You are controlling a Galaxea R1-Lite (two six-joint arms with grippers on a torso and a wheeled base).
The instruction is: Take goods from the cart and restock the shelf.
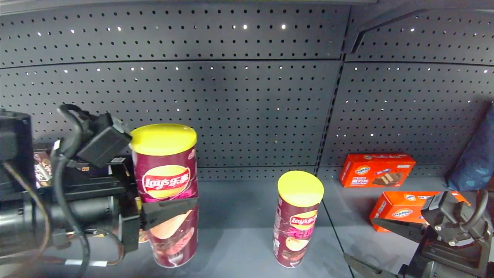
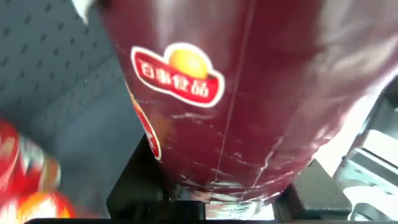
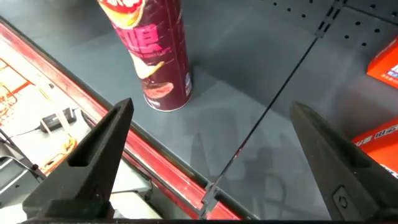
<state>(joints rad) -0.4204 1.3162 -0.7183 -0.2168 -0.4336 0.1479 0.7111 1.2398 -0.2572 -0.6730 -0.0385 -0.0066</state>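
A tall maroon chip can [image 1: 166, 193] with a yellow lid is upright in my left gripper [image 1: 170, 210], which is shut on its middle over the left of the grey shelf board [image 1: 239, 231]. I cannot tell whether its base touches the board. Up close, the held can [image 2: 236, 93] sits between the black fingers [image 2: 137, 193]. A second, matching can [image 1: 297, 220] stands on the shelf to its right. My right gripper [image 1: 380, 247] hangs open at the lower right, near the shelf's front edge. Its wrist view shows the standing can [image 3: 155, 56] beyond the open right gripper [image 3: 214, 155].
Two orange boxes [image 1: 376, 170] [image 1: 401, 210] lie on the right shelf section, past a seam in the board. A dark blue bag [image 1: 476, 158] leans at the far right. Dark packets [image 1: 40, 166] sit behind the left arm. The shelf's front edge [image 3: 155, 162] is red. Pegboard [image 1: 247, 96] forms the back wall.
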